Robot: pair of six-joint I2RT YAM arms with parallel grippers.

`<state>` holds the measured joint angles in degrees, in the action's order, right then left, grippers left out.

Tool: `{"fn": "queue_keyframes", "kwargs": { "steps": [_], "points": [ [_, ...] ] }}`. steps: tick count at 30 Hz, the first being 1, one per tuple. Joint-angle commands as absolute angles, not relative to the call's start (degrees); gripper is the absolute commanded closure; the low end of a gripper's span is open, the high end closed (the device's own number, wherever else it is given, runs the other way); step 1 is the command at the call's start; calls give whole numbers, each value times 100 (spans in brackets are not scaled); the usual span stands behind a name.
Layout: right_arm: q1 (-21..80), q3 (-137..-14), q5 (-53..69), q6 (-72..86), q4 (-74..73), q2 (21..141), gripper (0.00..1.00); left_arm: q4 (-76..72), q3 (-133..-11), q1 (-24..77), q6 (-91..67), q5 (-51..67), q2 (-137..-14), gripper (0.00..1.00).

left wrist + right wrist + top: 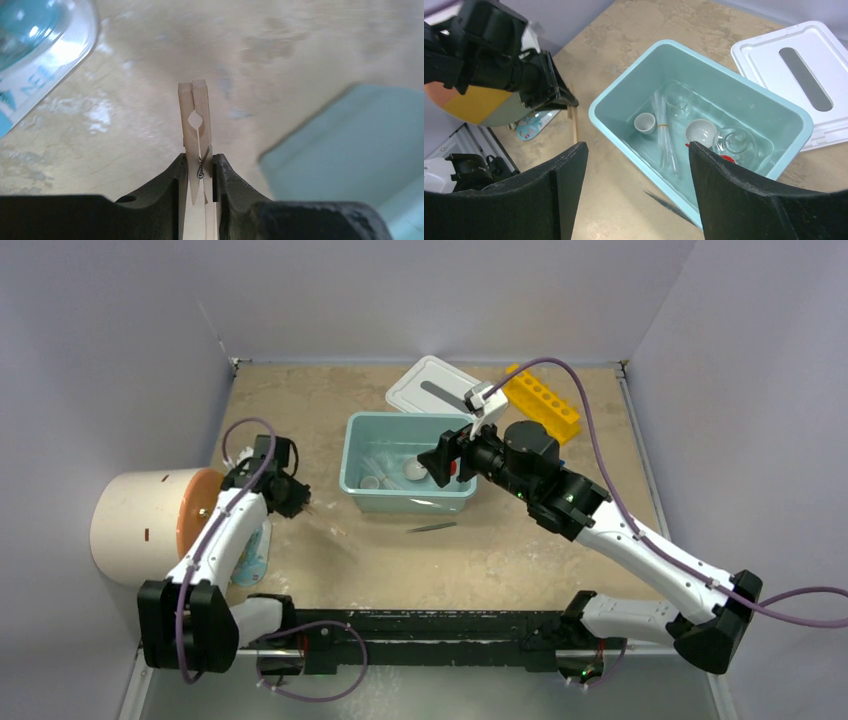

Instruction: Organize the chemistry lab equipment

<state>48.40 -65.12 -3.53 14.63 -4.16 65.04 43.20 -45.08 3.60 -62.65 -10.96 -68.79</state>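
From the top camera, the left gripper is low over the surface, between the big cream cylinder and the teal tub. The right gripper is over the tub. The metal tweezers lie on the surface just in front of the tub. The white lid and a yellow rack lie behind the tub.

In the left wrist view, the 2 fingers are clamped on a wooden peg, which sticks out forward. Its tip does not touch the surface. A blurred corner of the tub is at the right.

In the right wrist view, the 2 fingers stand wide apart and hold nothing. Below them, inside the tub, are 2 tiny white bowls, a bundle of clear tubes and 2 clear glass flasks.
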Motion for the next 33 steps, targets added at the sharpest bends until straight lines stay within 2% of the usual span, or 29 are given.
{"fn": "queue_keyframes", "kwargs": {
  "steps": [1, 5, 9, 18, 25, 33],
  "points": [
    [4825, -6673, -436, 1631, -276, 6245, 24, 4390, -5424, 308, -5251, -703, -6381, 100],
    [4824, -6798, -80, 1810, -174, 6233, 24, 4326, -6036, 308, -4481, -108, -5951, 100],
    [4825, -6836, 189, 2122, -29, 6308, 24, 3753, -6433, 308, -3759, 1091, -5531, 100],
    [4825, -6773, 1239, 3036, 967, 6659, 24, 2678, -7061, 436, -3459, 3676, -5687, 100],
    [4820, -6478, 2149, 3742, 2075, 6894, 26, 1268, -6993, 605, -4125, 5450, -5899, 100],
    [4825, -6317, 2829, 4461, 3086, 7288, 32, -694, -6579, 624, -5489, 6292, -6019, 100]
  ]
}}
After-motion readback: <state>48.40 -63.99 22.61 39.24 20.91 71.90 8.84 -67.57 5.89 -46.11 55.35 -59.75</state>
